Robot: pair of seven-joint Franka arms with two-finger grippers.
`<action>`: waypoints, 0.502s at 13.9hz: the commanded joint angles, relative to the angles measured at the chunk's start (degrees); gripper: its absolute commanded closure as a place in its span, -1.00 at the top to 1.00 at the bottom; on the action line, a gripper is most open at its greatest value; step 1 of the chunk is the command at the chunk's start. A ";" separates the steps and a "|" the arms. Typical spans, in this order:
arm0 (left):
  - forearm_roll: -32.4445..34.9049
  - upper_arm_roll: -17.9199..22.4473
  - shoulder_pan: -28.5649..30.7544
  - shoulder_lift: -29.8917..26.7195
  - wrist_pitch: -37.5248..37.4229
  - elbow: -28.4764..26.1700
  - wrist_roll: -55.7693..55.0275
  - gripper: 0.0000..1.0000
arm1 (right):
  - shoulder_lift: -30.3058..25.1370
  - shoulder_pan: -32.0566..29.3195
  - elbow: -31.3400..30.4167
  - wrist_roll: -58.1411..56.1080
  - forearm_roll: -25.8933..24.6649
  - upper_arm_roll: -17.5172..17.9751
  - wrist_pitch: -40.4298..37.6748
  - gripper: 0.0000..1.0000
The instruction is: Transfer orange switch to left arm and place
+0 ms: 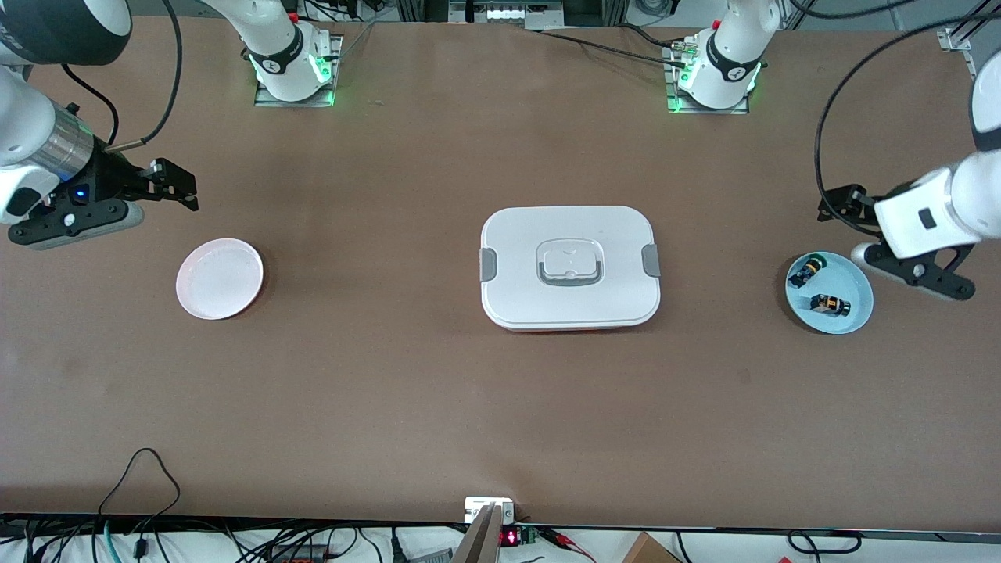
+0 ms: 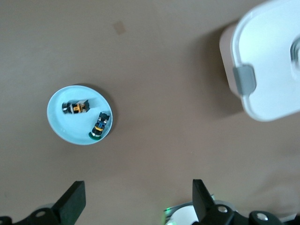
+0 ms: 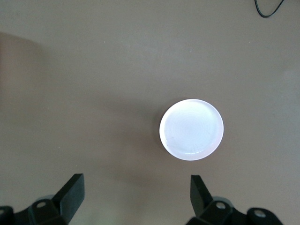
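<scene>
Lying on blue plate (image 1: 852, 317): orange switch (image 1: 830, 304), black, copper-banded

From my remote station the front camera sits high across the table (image 1: 391, 391), facing both arm bases along the top edge of its frame and taking in the whole tabletop from well back. The left wrist camera looks straight down from some height — it catches the blue plate (image 2: 58, 124) and one latched corner of the box (image 2: 262, 70), both also in the front view: blue plate (image 1: 854, 309), box (image 1: 570, 267). The right wrist camera also points straight down from a similar height at the pink plate (image 3: 191, 129), shared with the front view (image 1: 220, 278). The two wrist views overlap nowhere.
</scene>
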 commanded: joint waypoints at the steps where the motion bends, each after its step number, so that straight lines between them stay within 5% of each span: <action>1: -3.96 7.36 -4.54 -10.82 9.82 -15.23 -8.57 1.00 | -1.45 -0.21 -0.57 1.62 0.40 0.12 -1.47 1.00; 3: -3.61 12.55 -8.51 -16.12 18.01 -21.24 -14.39 1.00 | -1.54 0.05 -0.40 1.54 -1.35 0.39 -1.39 1.00; 7: -3.61 16.79 -12.03 -16.49 19.36 -21.26 -5.82 1.00 | -1.45 0.05 -0.22 1.62 -2.50 0.39 -1.47 1.00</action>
